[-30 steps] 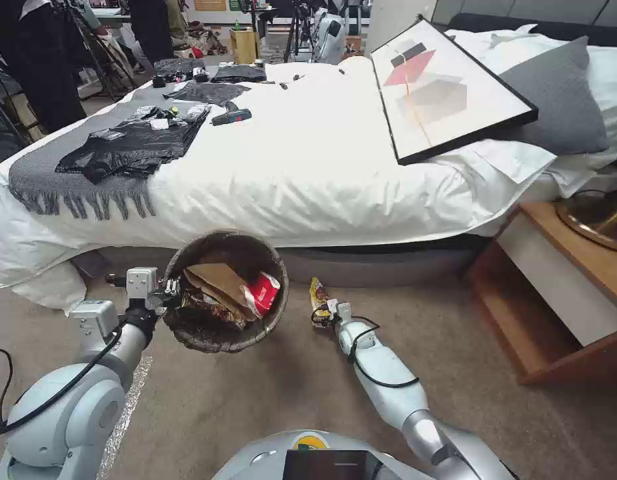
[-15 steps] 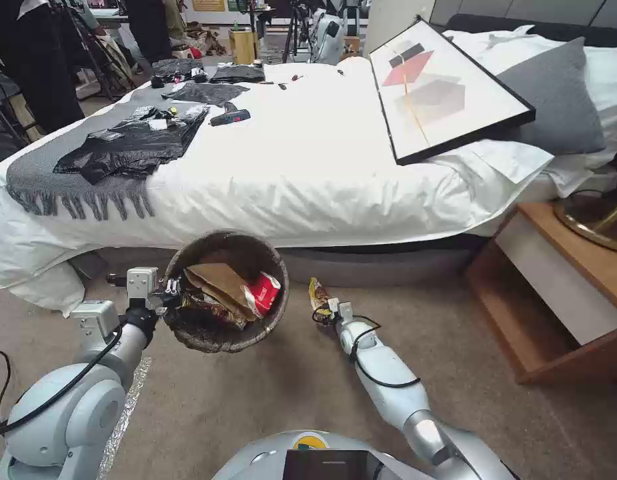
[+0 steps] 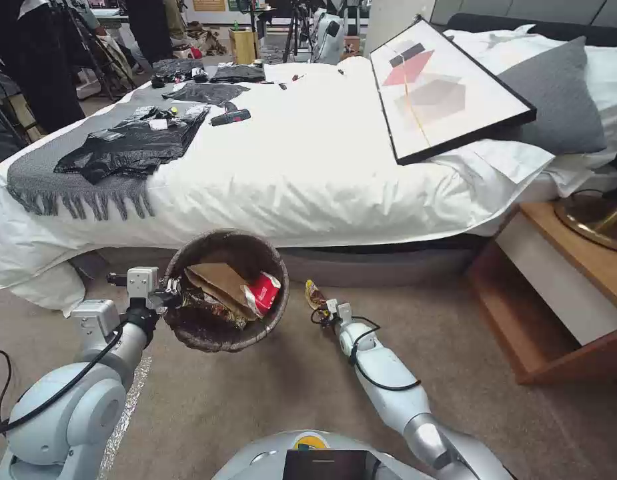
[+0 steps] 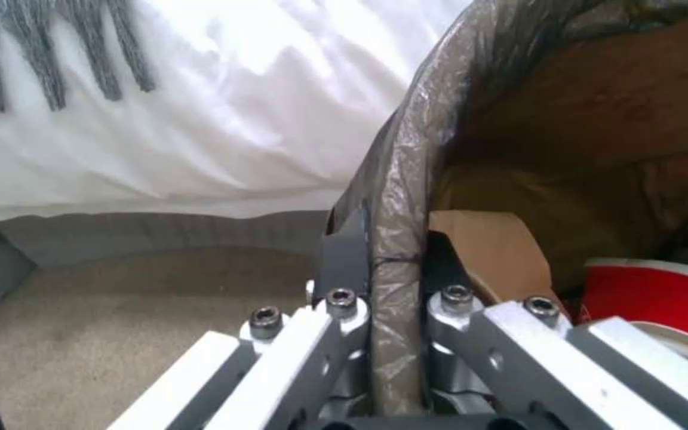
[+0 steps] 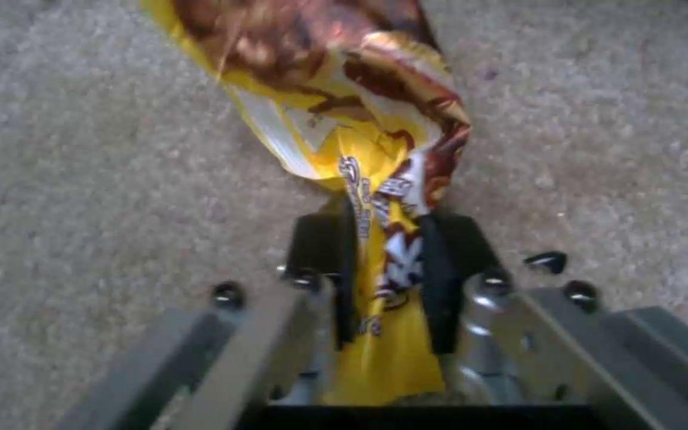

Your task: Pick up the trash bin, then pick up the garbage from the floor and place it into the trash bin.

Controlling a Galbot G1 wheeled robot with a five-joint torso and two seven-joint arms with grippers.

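The right gripper (image 5: pixel 384 269) is pinching the yellow snack wrapper (image 5: pixel 360 119) by its crinkly end — light, floppy, probably slippery — while the left gripper (image 4: pixel 396 286) is squeezing the trash bin (image 3: pixel 215 333) rim.

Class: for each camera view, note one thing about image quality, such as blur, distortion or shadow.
Head view: wide-angle bending, the bed edges bow; shadow beneath it. Left wrist view: the left end effector, clamped on the trash bin rim, looks soft. Right wrist view: the yellow wrapper in the right end effector blurs at its far end.
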